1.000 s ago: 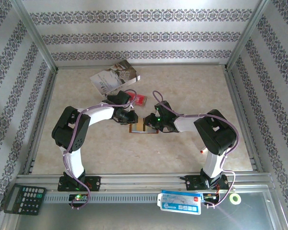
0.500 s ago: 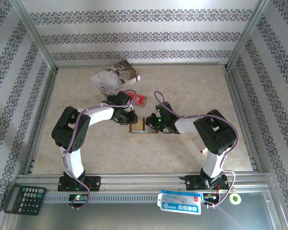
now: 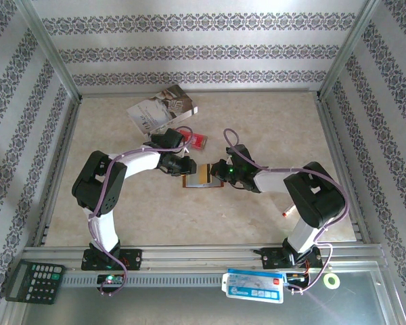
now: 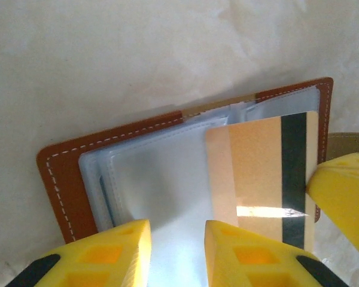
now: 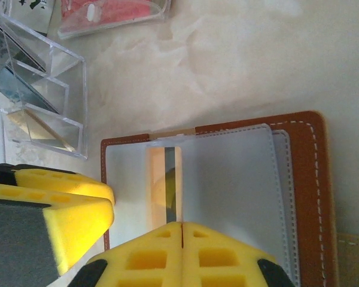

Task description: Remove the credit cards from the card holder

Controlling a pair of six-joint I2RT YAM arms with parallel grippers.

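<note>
So the card holder (image 4: 63,185) is lying open and flat on the marbled beige table (image 3: 264,122), roughly mid-table, right between the two grippers. Brown leather with white stitching, and clear frosted sleeves inside.

One credit card (image 4: 257,173), tan with a black stripe, is sticking partway out of a sleeve. Its far end stops well short of the holder's edge on the right arm's side.

The left gripper (image 4: 176,242) sits over the sleeves at the other end of the holder. Its yellow fingers are apart with a narrow gap and there's nothing between them. I honestly can't tell if they're pressing on the plastic or just above it.

The right gripper (image 5: 182,239) has its fingers squeezed fully together, with the tips right at the exposed end of the card. From these angles I can't say whether the card is actually pinched or the tips are only resting on it.

Other stuff around:
- A clear acrylic divider box (image 5: 45,89) sits just past the holder.
- Beyond that is a red item in a clear case (image 5: 110,12).
- A white-grey booklet (image 3: 159,108) lies near the back wall.
- A calculator (image 3: 32,280) sits on the front rail at the left.
</note>
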